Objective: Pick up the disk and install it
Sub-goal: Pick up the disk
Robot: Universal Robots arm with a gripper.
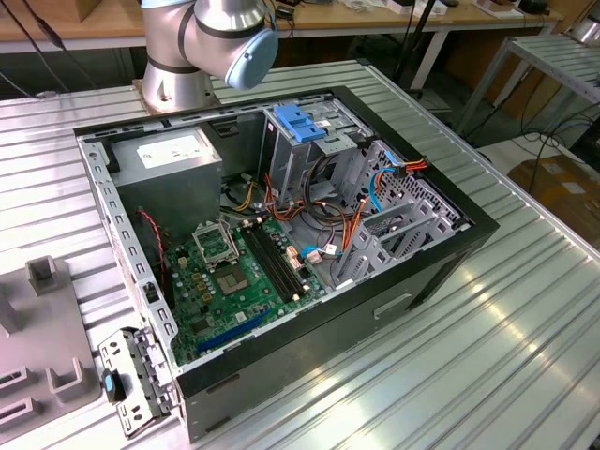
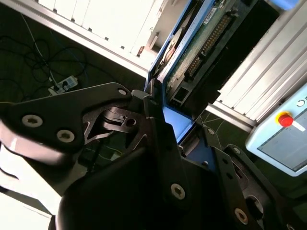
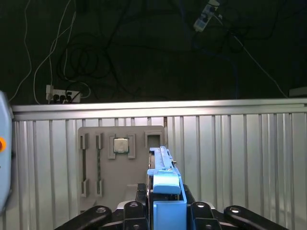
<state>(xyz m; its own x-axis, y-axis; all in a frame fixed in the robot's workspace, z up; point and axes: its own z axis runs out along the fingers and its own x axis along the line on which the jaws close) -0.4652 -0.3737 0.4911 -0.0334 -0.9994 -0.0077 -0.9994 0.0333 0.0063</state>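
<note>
- I see the open computer case [image 1: 450, 262] holding a motherboard [image 1: 225, 281] and a grey power supply [image 1: 173, 159]; I can't read the print on its sticker.
- A grey tray [image 3: 91, 163] holds one chip [image 3: 120, 144].
- The gripper [image 3: 165, 213] is clamped tight on the disk [image 3: 162, 163], held edge-on over the ribbed table [image 3: 240, 163]; the disk has blue rails and a green circuit board on one face.

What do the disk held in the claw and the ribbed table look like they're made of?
The disk: blue frame looks like matte moulded plastic; in the second wrist view one face is a green circuit board. The table: bare silvery metal, probably aluminium, going by the ribbed, brushed sheen.
</note>
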